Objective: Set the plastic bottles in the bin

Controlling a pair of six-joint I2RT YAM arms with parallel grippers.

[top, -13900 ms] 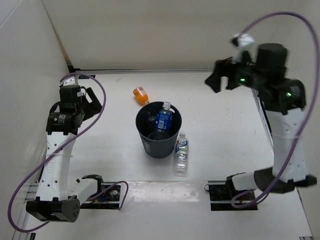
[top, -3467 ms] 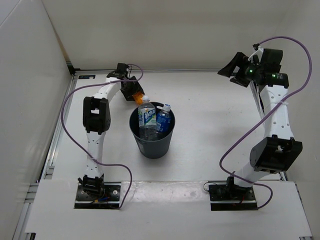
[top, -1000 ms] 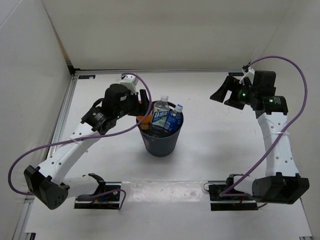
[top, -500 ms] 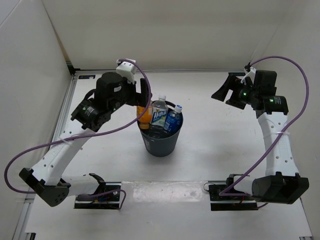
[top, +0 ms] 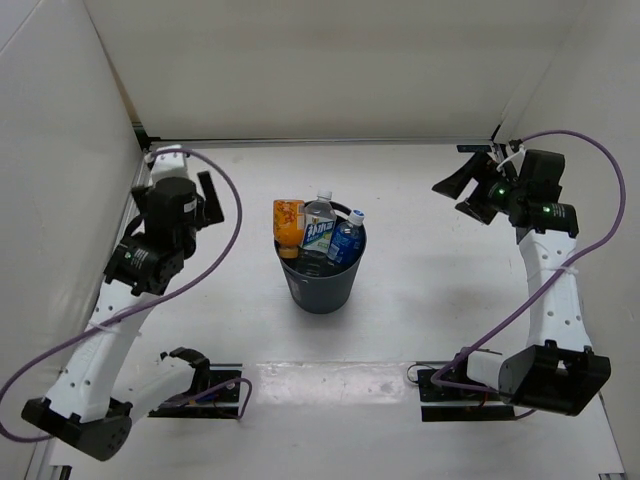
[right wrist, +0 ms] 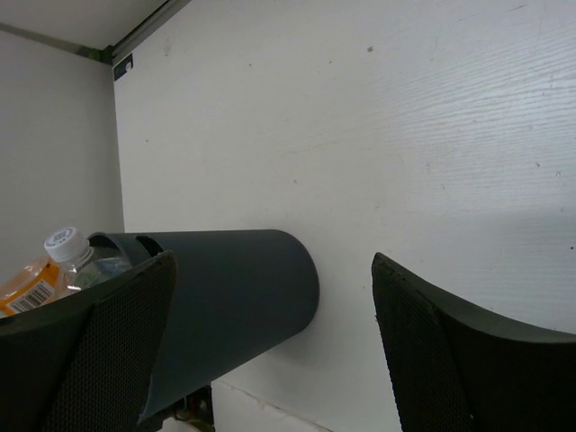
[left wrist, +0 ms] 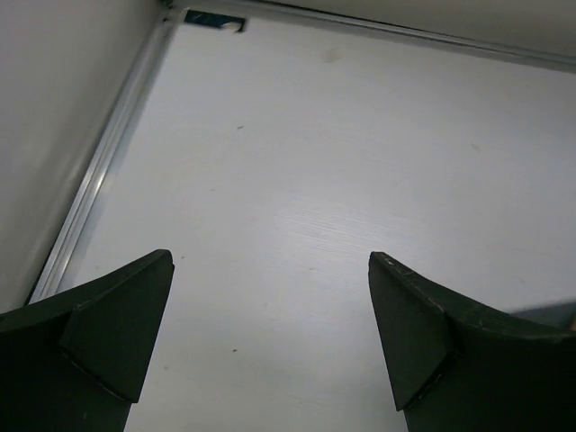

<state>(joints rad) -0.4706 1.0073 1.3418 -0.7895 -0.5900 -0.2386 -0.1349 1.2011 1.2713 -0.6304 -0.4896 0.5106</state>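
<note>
The dark grey-blue bin (top: pixel 320 288) stands mid-table with three plastic bottles sticking out of its top. The orange one (top: pixel 288 220) leans at the left rim, a clear one with a white-blue label (top: pixel 319 232) is in the middle, and a blue-labelled one (top: pixel 346 241) is on the right. My left gripper (top: pixel 208 198) hangs open and empty well left of the bin; in its wrist view the left gripper (left wrist: pixel 270 258) shows mostly bare table. My right gripper (top: pixel 456 190) is raised at the right, open and empty. The right gripper (right wrist: pixel 274 258) frames the bin's wall (right wrist: pixel 243 288), the orange bottle (right wrist: pixel 27 283) and a white cap (right wrist: pixel 63 241).
White walls close the table (top: pixel 430 300) at the back and left, with a metal rail (left wrist: pixel 99 193) along the left edge. Purple cables loop off both arms. The arm bases sit on a strip at the near edge.
My left gripper has opened and let go of the orange bottle, which now stands in the bin. The left arm has swung back to the left. The right arm has come down.
</note>
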